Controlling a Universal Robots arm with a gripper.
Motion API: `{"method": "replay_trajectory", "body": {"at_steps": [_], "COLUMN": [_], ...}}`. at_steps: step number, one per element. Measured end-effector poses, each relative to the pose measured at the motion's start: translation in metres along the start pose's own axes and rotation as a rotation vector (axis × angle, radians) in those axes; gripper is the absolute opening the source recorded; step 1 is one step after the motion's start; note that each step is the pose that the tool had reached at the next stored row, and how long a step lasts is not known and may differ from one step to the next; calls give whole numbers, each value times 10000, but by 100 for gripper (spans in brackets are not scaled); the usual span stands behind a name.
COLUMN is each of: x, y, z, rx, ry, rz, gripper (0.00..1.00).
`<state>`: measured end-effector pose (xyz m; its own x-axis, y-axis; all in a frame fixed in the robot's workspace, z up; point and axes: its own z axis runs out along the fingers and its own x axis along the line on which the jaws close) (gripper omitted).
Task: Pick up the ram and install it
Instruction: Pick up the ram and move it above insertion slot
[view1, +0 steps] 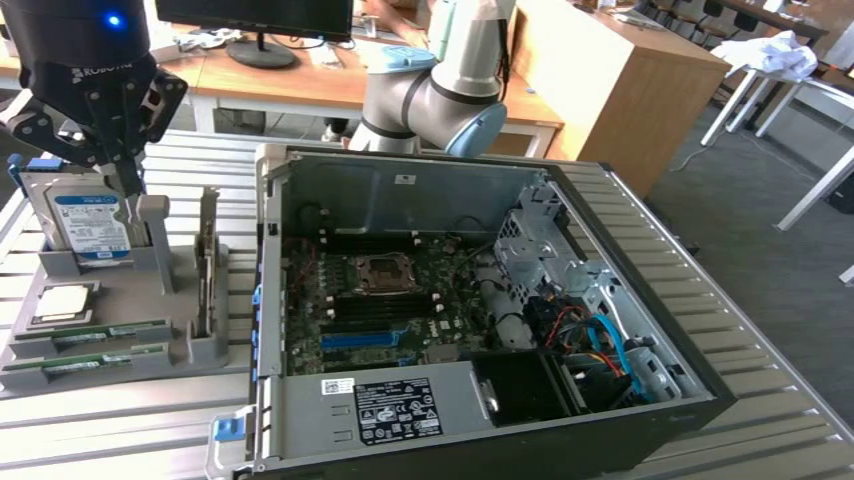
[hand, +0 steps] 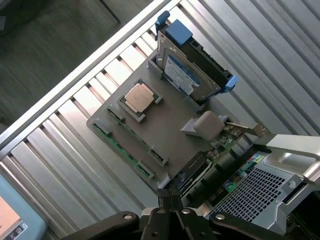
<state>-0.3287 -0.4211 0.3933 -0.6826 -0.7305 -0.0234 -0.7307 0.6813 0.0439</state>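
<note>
Two green ram sticks (view1: 91, 334) (view1: 83, 363) lie on edge in slots at the near end of the grey holder tray (view1: 127, 310), at the exterior view's left. In the wrist view a ram stick (hand: 125, 152) runs as a thin green strip along one edge of the tray (hand: 165, 125). My black gripper (view1: 130, 178) hangs above the tray, close to the upright hard drive (view1: 88, 222) and well above the ram. Its fingers (hand: 166, 202) are pressed together with nothing between them, so my gripper (hand: 172, 200) is shut.
The tray also carries a square silver processor (view1: 64, 302) (hand: 139, 97) and an upright expansion card (view1: 207, 262). The open computer case (view1: 534, 290), with its motherboard (view1: 387, 300), stands beside the tray on the slatted metal table (view1: 120, 420). The arm's elbow (view1: 434, 95) rises behind the case.
</note>
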Motion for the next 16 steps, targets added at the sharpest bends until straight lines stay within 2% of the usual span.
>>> {"method": "replay_trajectory", "body": {"at_steps": [16], "x": [0], "y": [-1], "z": [0], "rx": [-14], "ry": [27], "rz": [-609], "gripper": [10]}}
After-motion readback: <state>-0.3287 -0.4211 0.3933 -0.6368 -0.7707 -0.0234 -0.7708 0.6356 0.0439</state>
